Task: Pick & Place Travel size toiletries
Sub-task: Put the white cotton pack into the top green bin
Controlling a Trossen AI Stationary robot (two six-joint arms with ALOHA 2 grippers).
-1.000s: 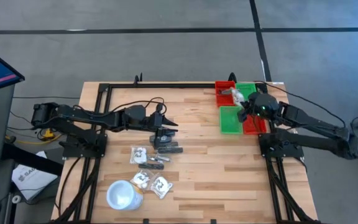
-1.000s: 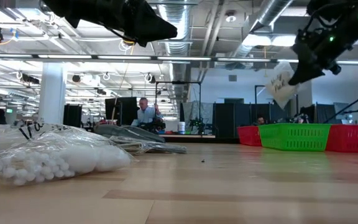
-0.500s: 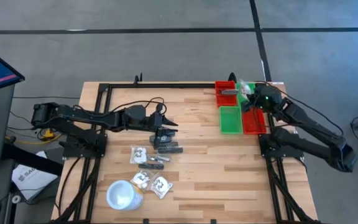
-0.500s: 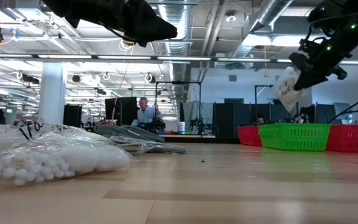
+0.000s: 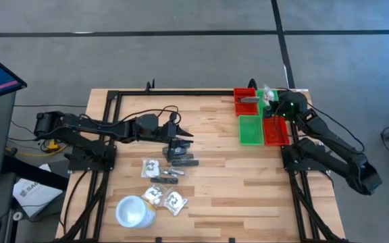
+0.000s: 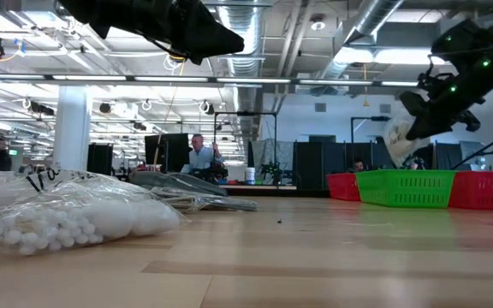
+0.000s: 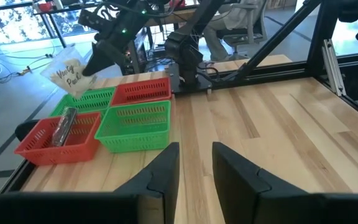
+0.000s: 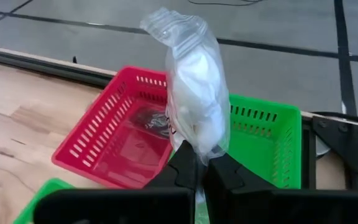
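- Nearest to me on the tabletop (image 5: 221, 169) lay the white cup (image 5: 132, 211), and just beyond it three clear sachets (image 5: 165, 198) with white contents.
- A little further lay several dark grey tubes (image 5: 181, 162) and packs. My left end effector (image 5: 175, 144) hung over them, its fingers (image 7: 160, 177) apart with nothing between them.
- Far across the tabletop stood four baskets in a block. One dark tube (image 7: 65, 126) lay in the far red basket (image 8: 114, 149).
- My right end effector (image 8: 196, 169) was clenched on one sachet (image 8: 194, 99), holding it in the air above the far green basket (image 8: 260, 146), beside the red one.
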